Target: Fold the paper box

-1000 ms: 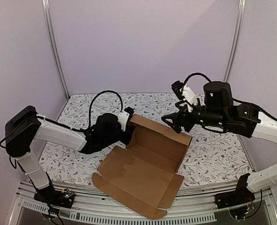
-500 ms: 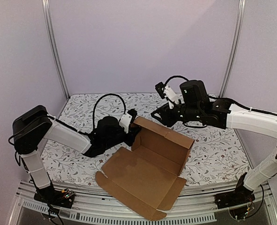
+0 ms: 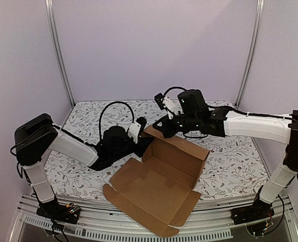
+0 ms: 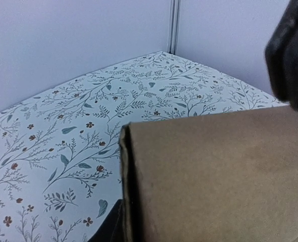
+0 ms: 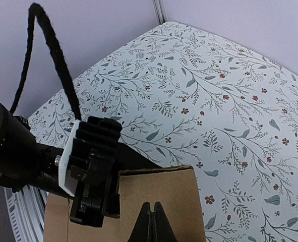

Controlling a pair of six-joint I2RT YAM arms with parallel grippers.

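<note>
Right fingers (image 5: 145, 227) pressed together, tips above paper box (image 5: 159, 191) flap; left fingers (image 4: 290, 55) straddle wall, grip unclear.

Soft, even overhead light, no glare. Faint shadows lie beside the box (image 3: 159, 181). In the left wrist view its near face is blurred; the top view looks slightly soft.

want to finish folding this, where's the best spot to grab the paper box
Take the paper box by the free front edge of its top flap, coming in from the front with a finger on each face. That flap is a thin panel folded over the box, while the front flap lies flat and offers little to pinch.
</note>
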